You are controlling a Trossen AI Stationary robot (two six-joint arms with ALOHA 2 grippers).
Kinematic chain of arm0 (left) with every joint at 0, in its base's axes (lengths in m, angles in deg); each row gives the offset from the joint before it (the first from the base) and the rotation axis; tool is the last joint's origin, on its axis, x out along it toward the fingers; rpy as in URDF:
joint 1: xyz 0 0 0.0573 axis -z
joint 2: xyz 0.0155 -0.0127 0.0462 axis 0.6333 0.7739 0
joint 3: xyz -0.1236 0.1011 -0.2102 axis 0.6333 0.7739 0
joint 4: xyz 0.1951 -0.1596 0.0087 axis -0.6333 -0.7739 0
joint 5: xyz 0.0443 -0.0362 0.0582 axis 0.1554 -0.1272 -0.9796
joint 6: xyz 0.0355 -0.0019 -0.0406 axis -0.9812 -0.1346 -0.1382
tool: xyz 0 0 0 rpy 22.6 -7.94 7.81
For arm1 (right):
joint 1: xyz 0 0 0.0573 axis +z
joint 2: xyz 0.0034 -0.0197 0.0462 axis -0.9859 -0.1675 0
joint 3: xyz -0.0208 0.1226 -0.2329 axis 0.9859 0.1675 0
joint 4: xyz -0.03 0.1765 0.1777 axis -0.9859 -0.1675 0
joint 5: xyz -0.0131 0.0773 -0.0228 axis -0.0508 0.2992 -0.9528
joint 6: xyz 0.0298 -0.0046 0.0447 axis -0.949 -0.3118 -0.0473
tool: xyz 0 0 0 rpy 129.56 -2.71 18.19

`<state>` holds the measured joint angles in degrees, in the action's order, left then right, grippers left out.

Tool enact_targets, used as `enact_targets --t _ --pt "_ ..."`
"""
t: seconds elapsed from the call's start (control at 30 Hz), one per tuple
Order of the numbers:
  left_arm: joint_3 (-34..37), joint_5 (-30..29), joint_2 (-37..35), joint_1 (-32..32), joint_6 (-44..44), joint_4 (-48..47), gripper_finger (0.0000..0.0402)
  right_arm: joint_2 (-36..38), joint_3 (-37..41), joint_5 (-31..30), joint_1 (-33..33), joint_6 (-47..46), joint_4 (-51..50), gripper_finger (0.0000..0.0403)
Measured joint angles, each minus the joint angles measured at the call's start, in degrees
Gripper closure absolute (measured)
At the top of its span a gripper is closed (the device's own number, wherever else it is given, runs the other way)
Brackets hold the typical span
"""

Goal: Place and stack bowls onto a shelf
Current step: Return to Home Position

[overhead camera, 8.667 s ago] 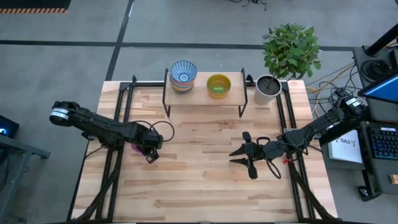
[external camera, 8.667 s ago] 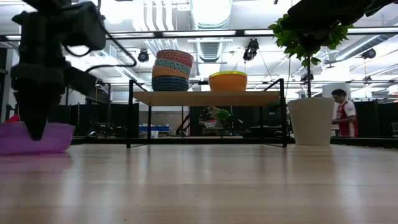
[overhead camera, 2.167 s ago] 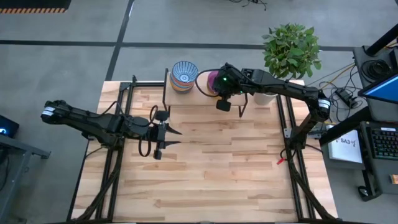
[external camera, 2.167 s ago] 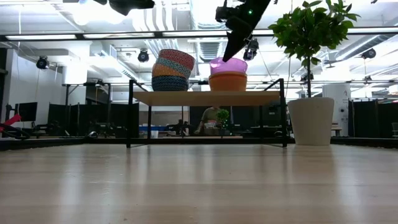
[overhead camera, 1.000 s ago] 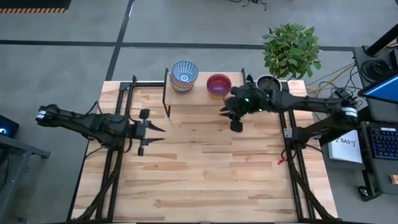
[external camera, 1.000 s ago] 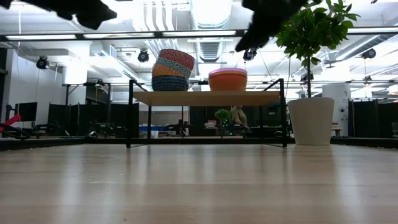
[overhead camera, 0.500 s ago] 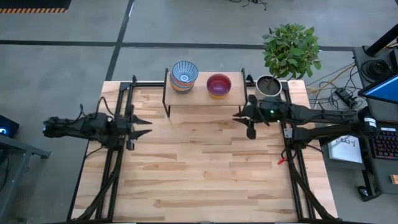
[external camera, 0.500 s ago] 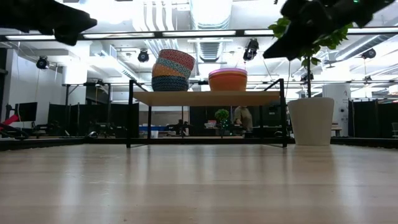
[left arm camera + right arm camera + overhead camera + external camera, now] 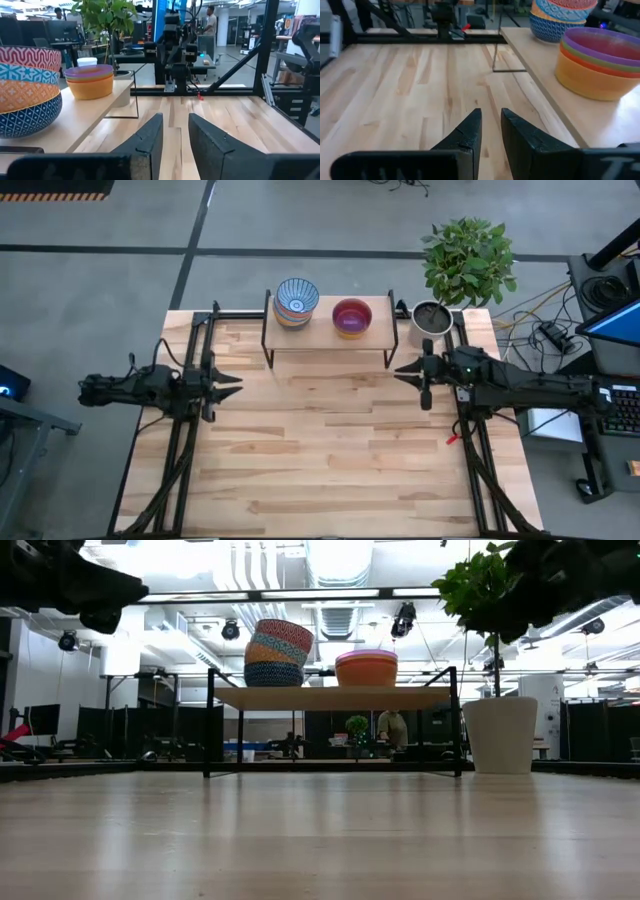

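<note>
Left fingers (image 9: 150,140) and right fingers (image 9: 467,132) each stand a narrow slit apart, holding nothing. Ahead of the right fingers on the shelf (image 9: 540,57) sits the purple bowl (image 9: 607,42) topping the nearer stack, with the patterned bowls (image 9: 560,15) stacked beyond.

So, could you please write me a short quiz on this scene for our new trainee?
1. True or false: the purple bowl tops the plain stack on the shelf.
2. How many bowl stacks stand on the shelf? A one, B two, C three.
3. Fill in: the plant pot stands nearer the ___ gripper.
Key: 1 true. 2 B, counting the patterned stack. 3 right: the right gripper is close to it, the left gripper across the table.
</note>
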<state>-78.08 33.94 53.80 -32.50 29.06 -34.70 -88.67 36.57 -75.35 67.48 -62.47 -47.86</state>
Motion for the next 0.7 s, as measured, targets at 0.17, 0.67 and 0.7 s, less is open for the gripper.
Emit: enact_targets --t 0.17,0.67,0.7 --pt "0.33 0.02 -1.07 -0.01 -0.47 0.27 0.0327 6.88 4.29 0.94 0.02 0.04 0.08 0.0342" --pt "7.41 0.15 -1.05 -0.05 1.92 6.16 0.0327 26.71 14.96 0.89 0.0 2.6 0.84 0.0342" --pt "8.38 0.18 -1.04 -0.05 1.96 7.64 0.0327 26.75 15.21 1.41 -0.01 2.67 0.22 0.0342"
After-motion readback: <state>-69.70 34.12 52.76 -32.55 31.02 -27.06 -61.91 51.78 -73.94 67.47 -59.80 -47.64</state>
